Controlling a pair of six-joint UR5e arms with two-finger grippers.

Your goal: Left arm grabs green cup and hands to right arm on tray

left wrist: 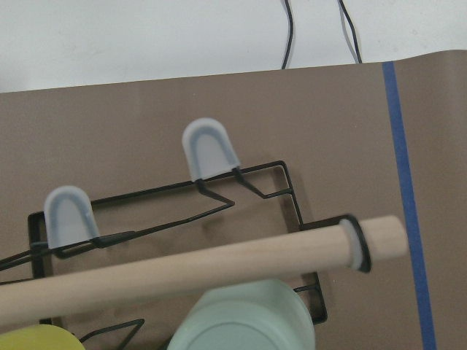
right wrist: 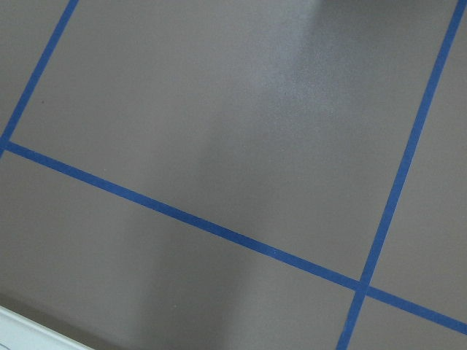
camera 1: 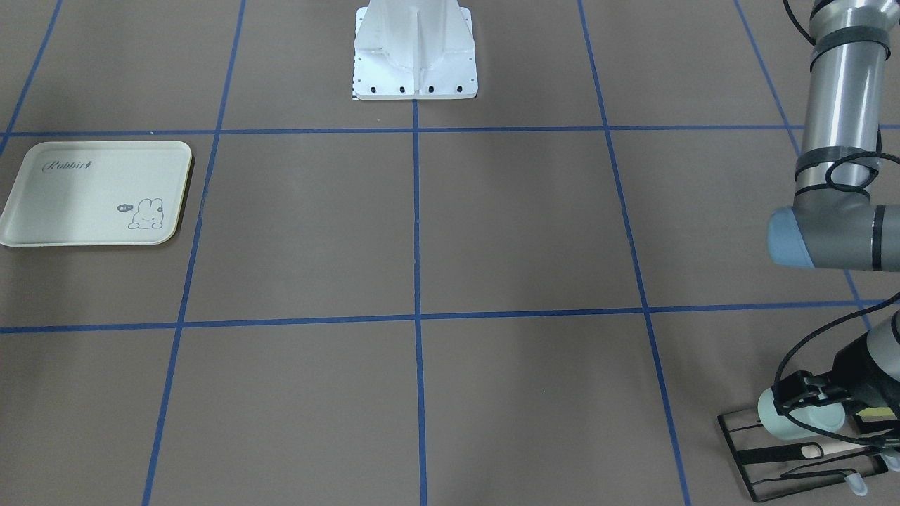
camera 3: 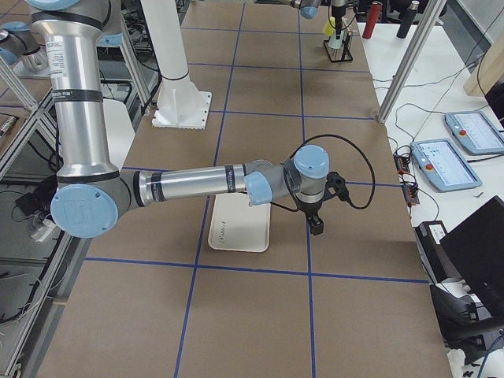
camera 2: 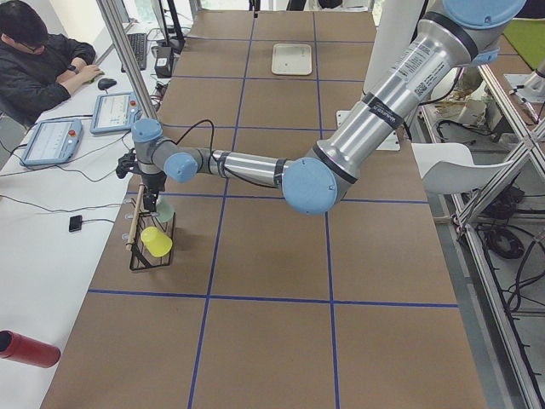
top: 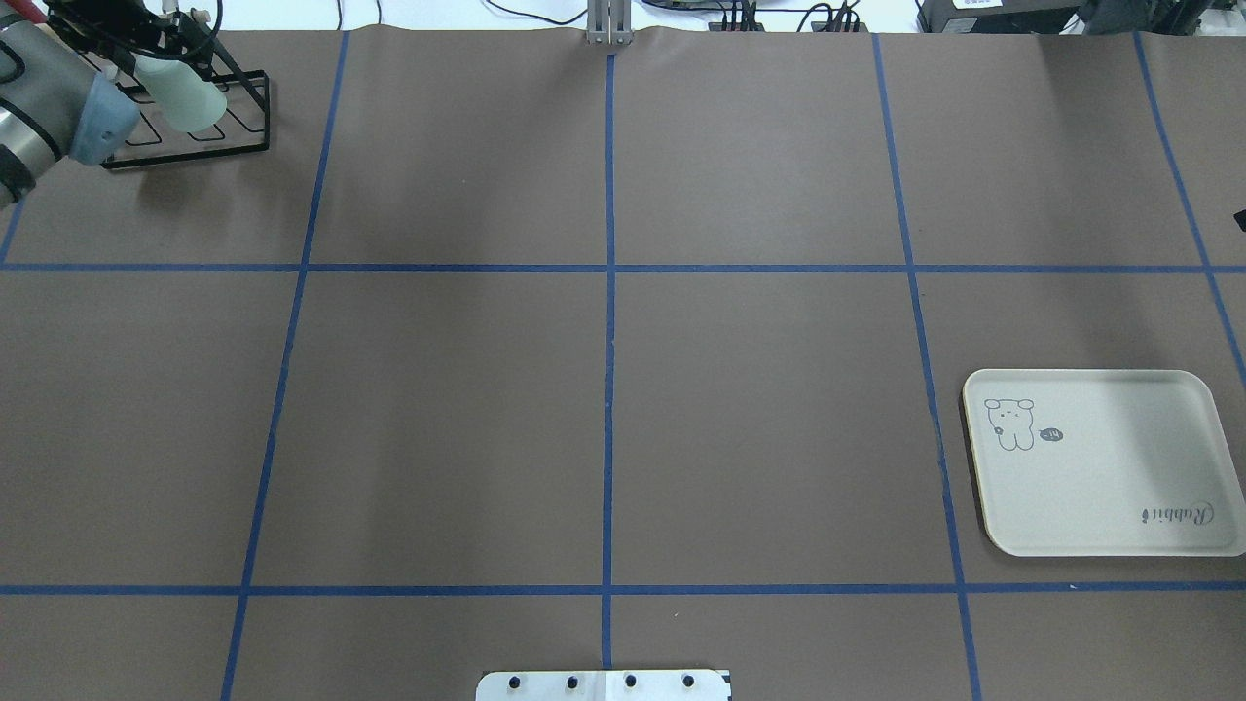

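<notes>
A black wire rack stands near a corner of the brown table, holding a yellow cup, with a wooden rod running across it. Blue tape lines grid the table. A person sits at a side desk beside two teach pendants.

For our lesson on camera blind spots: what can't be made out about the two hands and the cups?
Left hand: grip on green cup unclear, front-facing view, too dark and small.
Right hand: open or shut unclear, exterior right view, too small.
Yellow cup: cut off by left wrist view's bottom edge.
</notes>
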